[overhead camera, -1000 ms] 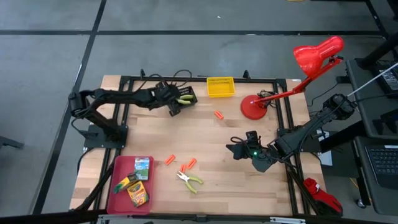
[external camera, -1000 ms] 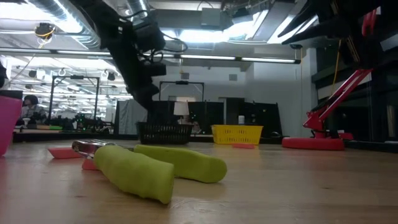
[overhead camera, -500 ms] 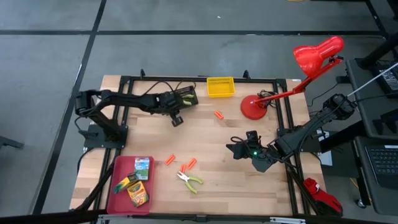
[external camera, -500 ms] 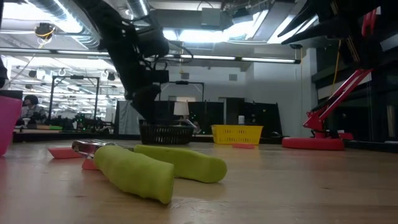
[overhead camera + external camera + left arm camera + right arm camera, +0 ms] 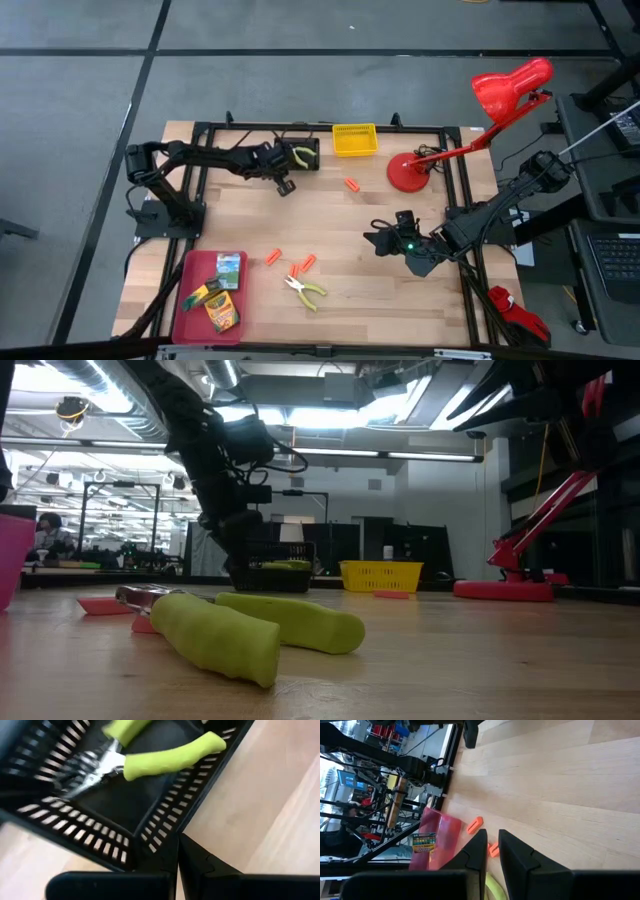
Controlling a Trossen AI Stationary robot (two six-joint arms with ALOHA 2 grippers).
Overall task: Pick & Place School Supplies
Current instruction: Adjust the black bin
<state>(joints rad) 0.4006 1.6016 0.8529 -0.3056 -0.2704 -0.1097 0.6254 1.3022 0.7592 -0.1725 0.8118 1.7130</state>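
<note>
On wooden table point(image 5: 340, 230): left gripper point(image 5: 284, 186) closed on rim of far black bin point(image 5: 300, 155) holding pliers point(image 5: 150, 757) | right gripper point(image 5: 378, 241) nearly closed, empty, right | second pliers point(image 5: 305, 290) near edge; crayon boxes point(image 5: 218, 295) in red tray point(image 5: 190, 270) | workshop room behind

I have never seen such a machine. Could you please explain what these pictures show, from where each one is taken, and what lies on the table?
Two dark robot arms work at a wooden table. One camera looks down from above, one sits at table height, and one rides on each wrist. The left hand is shut on the rim of the black bin, which holds green-handled pliers. The right hand waits, holding nothing. A second pair of pliers and orange pieces lie on the wood. Three crayon boxes lie in the red tray. A yellow bin stands by a red lamp.
</note>
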